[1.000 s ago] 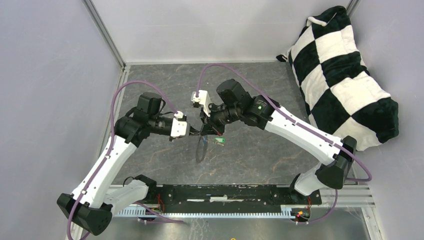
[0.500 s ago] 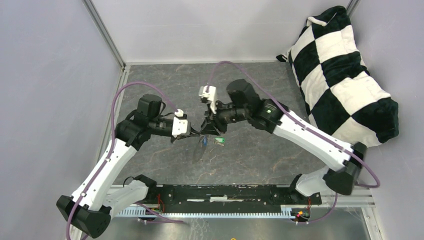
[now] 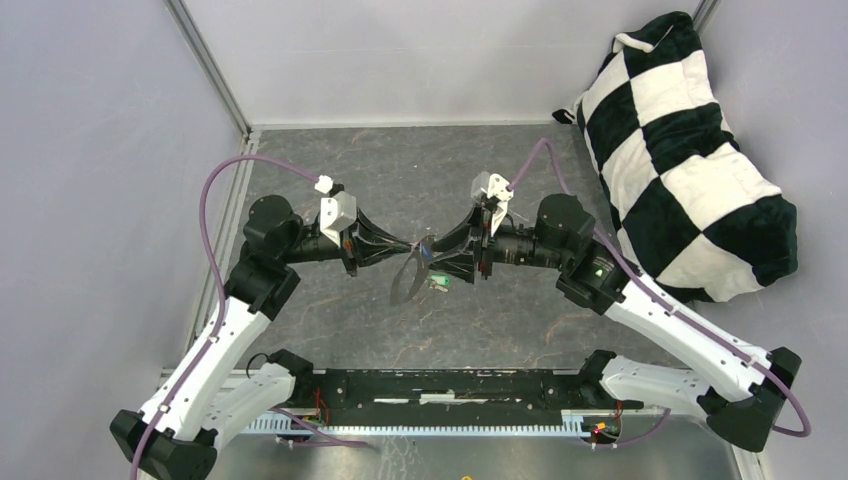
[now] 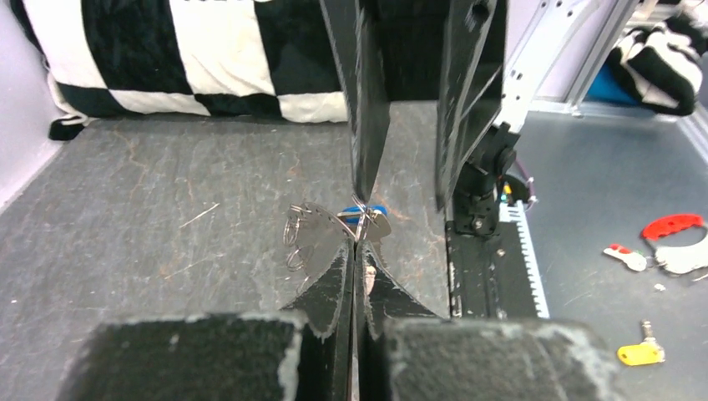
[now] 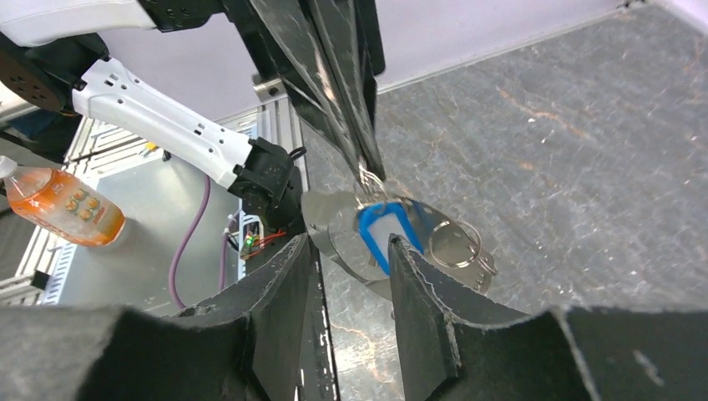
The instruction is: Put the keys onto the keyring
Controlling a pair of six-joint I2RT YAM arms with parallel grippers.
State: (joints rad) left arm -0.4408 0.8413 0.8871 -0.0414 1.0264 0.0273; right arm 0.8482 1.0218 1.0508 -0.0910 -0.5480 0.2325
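Here, the two arms meet over the middle of the desk point(image 3: 320, 170), their fingertips almost nose to nose in the top view. The left gripper point(image 3: 410, 245) reaches in from the left with its jaws pressed flat together. In its own wrist view, thin silver wire loops come out right at the closed tips, so it is pinching the keyring point(image 3: 404, 282). The keyring is held up off the desk and hangs from that pinch toward the near side. In both wrist views it shows as a smeared grey-silver shape, so its texture is hard to read.

The blue key point(image 5: 380, 234) sits at the top of the keyring, just beside the pinch point. It seems to be threaded on the wire, though the views are too blurred to be sure. A smaller silver ring dangles beside it.

The right gripper point(image 3: 433, 252) comes in from the right with its jaws spread apart. In its wrist view the blue key's head lies in the gap between the two fingers, close to the right-hand one. I cannot tell whether it touches that finger.

The green key point(image 3: 437, 283) lies flat on the desk, just right of the hanging keyring and below the right gripper's tips. It is apart from the ring.

A black-and-white checked cushion point(image 3: 680, 150) leans in the far right corner, well away from both arms.
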